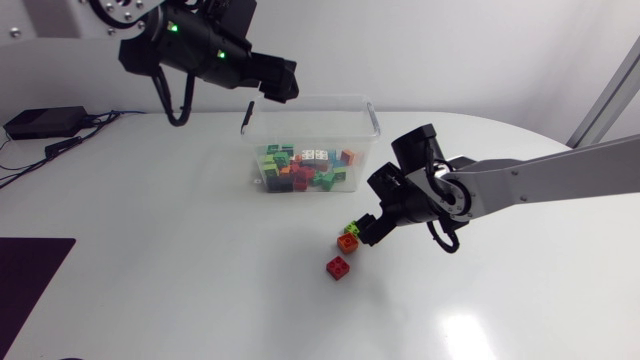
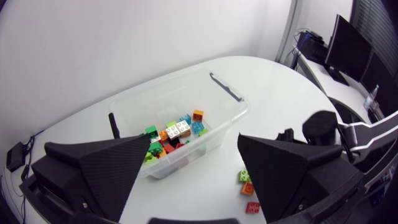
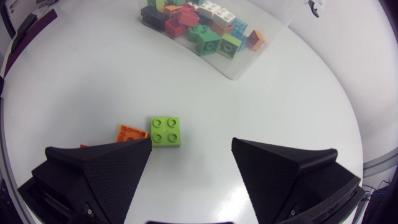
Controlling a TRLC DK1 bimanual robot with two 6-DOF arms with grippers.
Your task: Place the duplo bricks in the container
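At upper left, the left gripper (image 1: 283,84) hangs by the container (image 1: 372,118), fingers released and empty, still moving. Most duplo bricks (image 1: 305,168) lie inside, at centre. To their lower right, the right gripper (image 1: 368,226) sits low, fingers spread, apparently lining up on the green brick (image 1: 351,229). The orange brick (image 1: 347,242) and red brick (image 1: 338,267) wait on the desk (image 1: 150,250).

The clear rectangular plastic container (image 1: 310,120) stands near the middle of the white table's (image 1: 150,220) far edge and holds a heap of mixed plastic duplo bricks (image 1: 305,168). Before its right front corner lie a green square brick (image 1: 352,229), an orange brick (image 1: 347,242) just in front of it, and a red brick (image 1: 338,267) apart, nearer the near edge. The black right gripper (image 1: 368,228) sits just right of the green brick. The black left gripper (image 1: 285,85) hangs above the container's rear left corner.
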